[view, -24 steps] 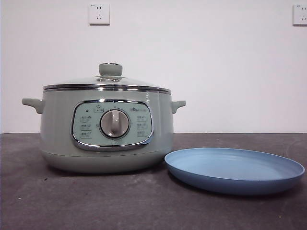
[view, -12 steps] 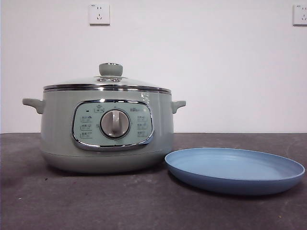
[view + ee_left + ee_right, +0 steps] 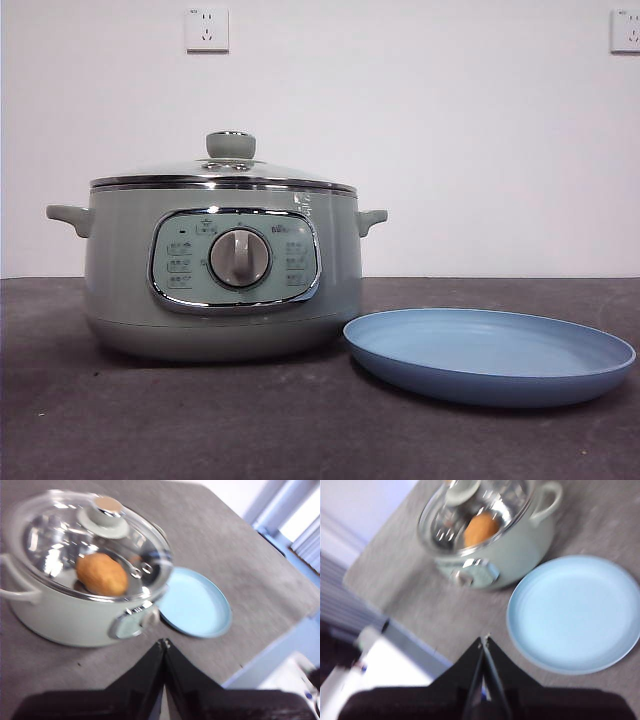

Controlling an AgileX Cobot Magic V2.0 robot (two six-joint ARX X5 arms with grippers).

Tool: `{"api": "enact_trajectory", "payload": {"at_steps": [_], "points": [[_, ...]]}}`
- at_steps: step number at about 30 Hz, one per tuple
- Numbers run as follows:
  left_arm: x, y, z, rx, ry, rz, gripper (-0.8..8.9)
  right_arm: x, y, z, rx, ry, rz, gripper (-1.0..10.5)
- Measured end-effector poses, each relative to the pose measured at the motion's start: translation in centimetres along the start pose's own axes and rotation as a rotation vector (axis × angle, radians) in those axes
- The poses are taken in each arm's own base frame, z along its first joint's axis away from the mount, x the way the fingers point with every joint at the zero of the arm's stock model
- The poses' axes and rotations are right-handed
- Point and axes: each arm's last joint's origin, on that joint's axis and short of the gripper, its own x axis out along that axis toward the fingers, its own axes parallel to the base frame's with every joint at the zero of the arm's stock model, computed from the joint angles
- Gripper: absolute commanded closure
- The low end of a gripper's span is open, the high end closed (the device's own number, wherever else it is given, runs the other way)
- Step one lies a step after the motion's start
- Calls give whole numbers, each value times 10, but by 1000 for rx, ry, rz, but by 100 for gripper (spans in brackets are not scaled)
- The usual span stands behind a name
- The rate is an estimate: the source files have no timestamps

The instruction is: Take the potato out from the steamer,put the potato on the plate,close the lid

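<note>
The steamer (image 3: 222, 270), a round sage-green pot with two small side handles and a chrome-framed panel with a silver dial, stands upright on the bench. The lid (image 3: 224, 172), domed clear glass with a chrome rim and green knob, sits closed on it. Through the glass the golden-brown oval potato (image 3: 101, 574) lies inside. The shallow light-blue plate (image 3: 489, 355) lies flat at the steamer's 4 o'clock, just beside its base.
</note>
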Motion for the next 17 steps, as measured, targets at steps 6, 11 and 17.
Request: {"api": "enact_trajectory", "payload": {"at_steps": [6,11,17], "points": [[-1,-2,0,25,66,-48,820,5,9,4,-73,103,92,957],[-1,-2,0,34,67,-48,599,7,11,4,-92,113,106,837],[-1,-2,0,36,67,-48,156,7,11,4,-77,114,103,285]]}}
